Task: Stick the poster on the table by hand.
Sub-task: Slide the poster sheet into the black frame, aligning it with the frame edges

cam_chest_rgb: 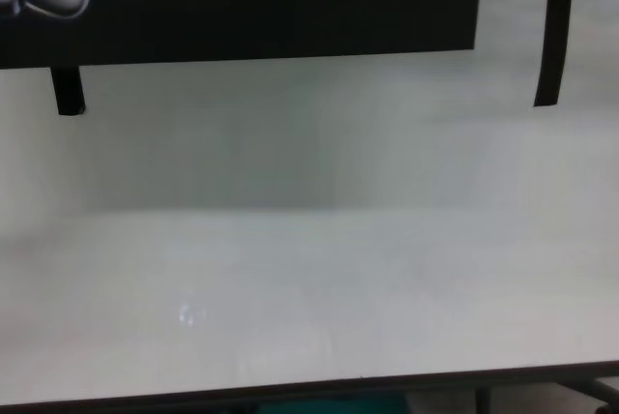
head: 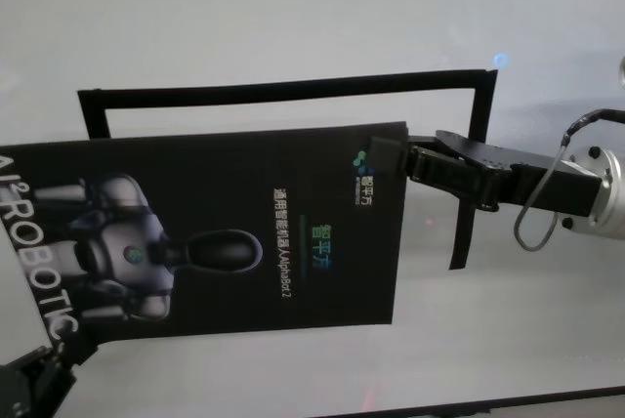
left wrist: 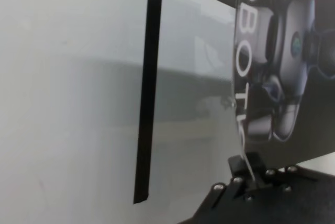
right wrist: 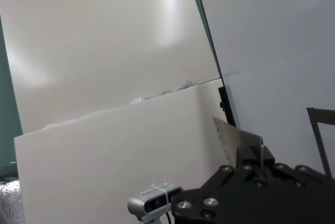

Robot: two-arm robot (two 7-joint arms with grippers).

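The table (head: 244,18) is a wide white surface with a thin dark front edge, filling the head and chest views. On it black tape strips (head: 293,86) mark an outline: one long strip toward the far edge and short legs running toward the near edge at each end.

The poster (head: 225,232) overlaps the near part of this outline, about midway across the table. Its long axis runs left to right, slightly skewed against the far strip. The robot picture and the big white letters sit at its left end and the small text toward its right, all turned sideways.

The right gripper (head: 391,159) reaches in from the right and is closed on the poster's far right corner. The left gripper (left wrist: 245,167), toward the table's near left corner, pinches the poster's near left corner.
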